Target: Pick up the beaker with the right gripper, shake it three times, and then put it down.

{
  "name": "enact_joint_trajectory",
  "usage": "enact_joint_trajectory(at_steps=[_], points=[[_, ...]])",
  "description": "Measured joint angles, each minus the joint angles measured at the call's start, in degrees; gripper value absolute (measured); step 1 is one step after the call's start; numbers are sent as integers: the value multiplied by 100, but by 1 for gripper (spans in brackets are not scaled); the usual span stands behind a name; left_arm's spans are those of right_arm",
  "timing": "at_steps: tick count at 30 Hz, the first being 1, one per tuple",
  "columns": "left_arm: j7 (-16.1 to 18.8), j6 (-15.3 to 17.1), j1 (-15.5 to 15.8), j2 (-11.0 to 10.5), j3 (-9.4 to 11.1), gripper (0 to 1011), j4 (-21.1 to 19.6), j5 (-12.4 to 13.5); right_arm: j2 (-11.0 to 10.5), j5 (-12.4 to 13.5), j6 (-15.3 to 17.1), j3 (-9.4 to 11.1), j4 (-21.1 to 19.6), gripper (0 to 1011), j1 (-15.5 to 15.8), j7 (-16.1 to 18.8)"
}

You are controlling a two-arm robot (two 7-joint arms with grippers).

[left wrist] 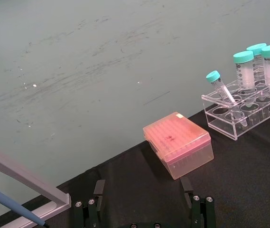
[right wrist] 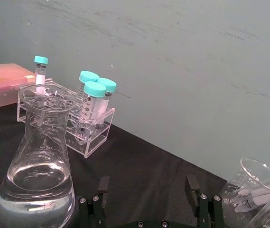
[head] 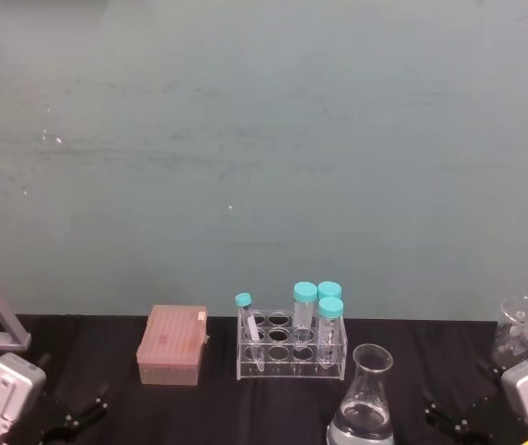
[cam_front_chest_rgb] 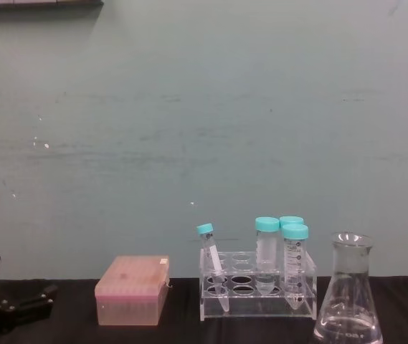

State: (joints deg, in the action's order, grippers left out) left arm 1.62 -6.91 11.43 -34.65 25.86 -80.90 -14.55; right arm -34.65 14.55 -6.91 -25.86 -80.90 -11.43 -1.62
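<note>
two black grippers sit low at the near edge of the table, one at each side. the right gripper has its jaws spread wide with nothing between them. it rests to the right of the beaker, near it but clearly apart. the beaker stands upright on the black table cover, with clear liquid pooled in its wide base, just in front of the right end of the clear tube rack. the rack holds four teal-capped tubes, and the slim one at its left end leans. a pink box lies left of the rack. the left gripper is parked at the left, nearer than that box, jaws also apart and empty. more clear glassware stands at the far right, behind the right gripper.
</note>
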Motion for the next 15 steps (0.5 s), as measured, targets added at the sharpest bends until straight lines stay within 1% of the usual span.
enact_joint_trajectory(at_steps=[15], points=[[0,0,0,0,0,1000,0,0,0,0,0,0,0,1002,0,0]])
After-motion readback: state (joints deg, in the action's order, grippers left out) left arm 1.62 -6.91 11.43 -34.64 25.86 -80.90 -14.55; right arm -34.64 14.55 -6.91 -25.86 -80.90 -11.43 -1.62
